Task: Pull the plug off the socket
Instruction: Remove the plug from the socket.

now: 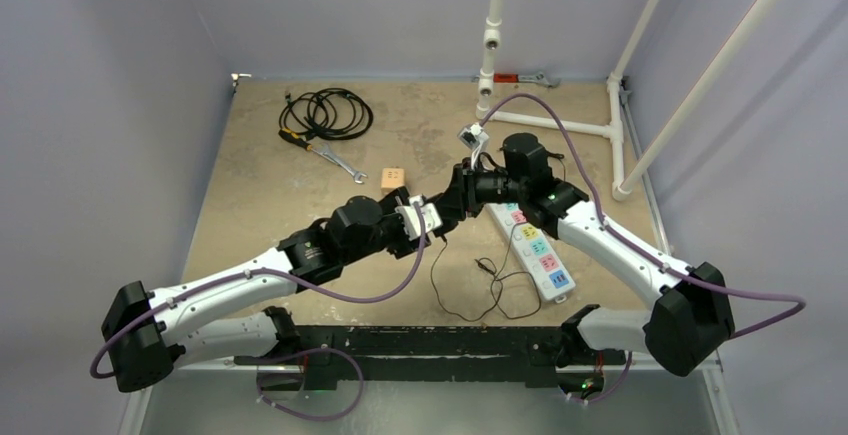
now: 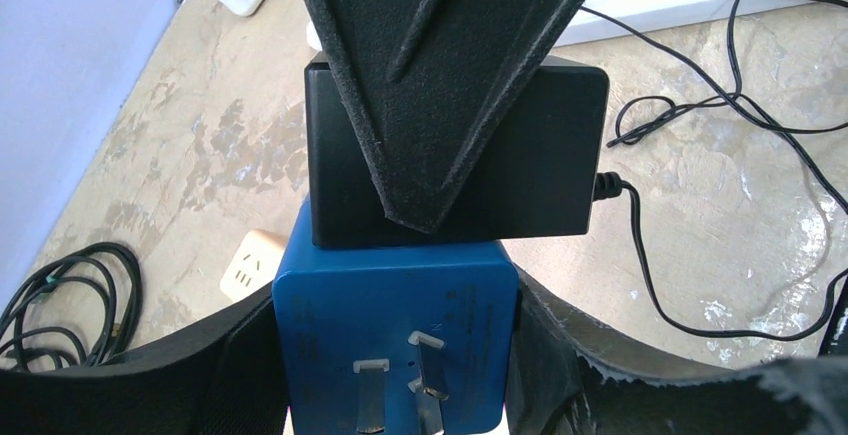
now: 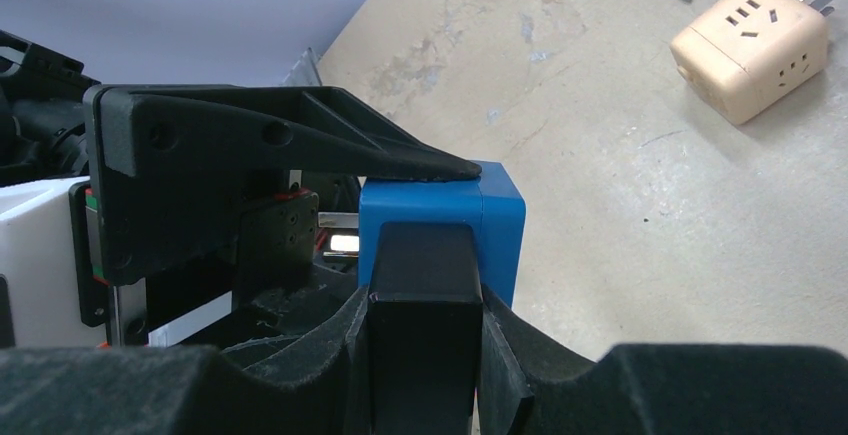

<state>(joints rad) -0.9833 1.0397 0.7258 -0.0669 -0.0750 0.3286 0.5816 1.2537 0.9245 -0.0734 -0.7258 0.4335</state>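
Black-on-black up top: left gripper [image 1: 425,220] and right gripper [image 1: 462,195] meet nose to nose, just left of the power strip's [image 1: 530,247] far end. Left wrist: that gripper pinches the smooth blue socket cube [image 2: 395,315], with the boxy matte black plug [image 2: 560,155] seated on its far face. Right wrist: the right gripper clamps the plug, so I'd pull straight back, in line.

I see pale lavender walls [image 1: 100,75] boxing in a mottled tan desk [image 1: 250,185], with white pipe framing [image 1: 492,30] at the right rear.
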